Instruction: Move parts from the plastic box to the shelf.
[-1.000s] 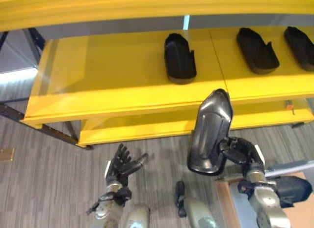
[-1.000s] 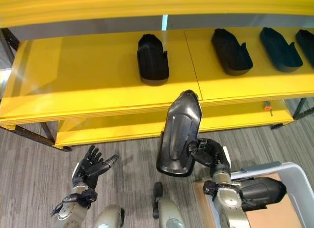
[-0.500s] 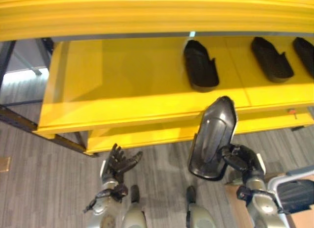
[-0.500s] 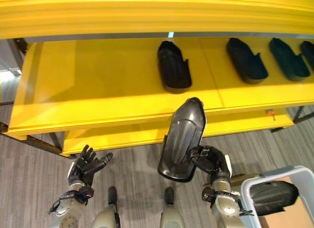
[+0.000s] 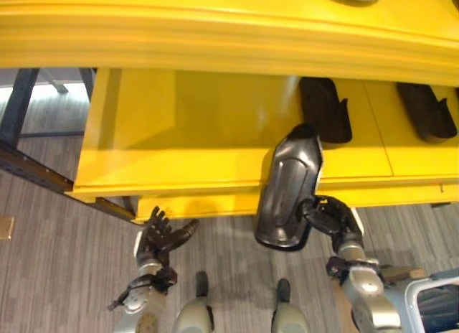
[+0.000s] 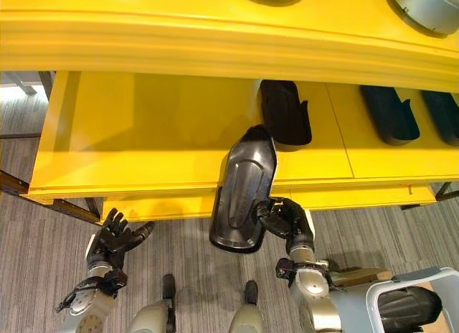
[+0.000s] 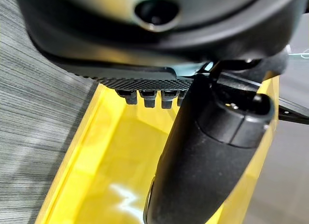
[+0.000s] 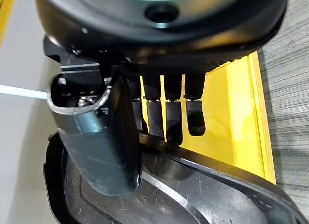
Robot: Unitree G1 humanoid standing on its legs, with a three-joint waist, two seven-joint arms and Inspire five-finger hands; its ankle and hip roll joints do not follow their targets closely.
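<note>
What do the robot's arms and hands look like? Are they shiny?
The arms are silver-grey metal tubes with a dull shine. Each ends in a dark black robot hand, the left and the right, with slim, jointed fingers like a person's and a thick, rounded thumb. Up close, the fingers look ribbed and blocky, and the palm edge is finely textured.

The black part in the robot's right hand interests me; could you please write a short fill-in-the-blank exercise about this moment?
1. The black part is gripped by the robot's ____ hand.
2. The left hand hangs over the floor, holding ____.
3. The shelf that the held part points toward is coloured ____.
4. The other black parts already lie on the ____.

Missing words: right; nothing; yellow; shelf
</note>
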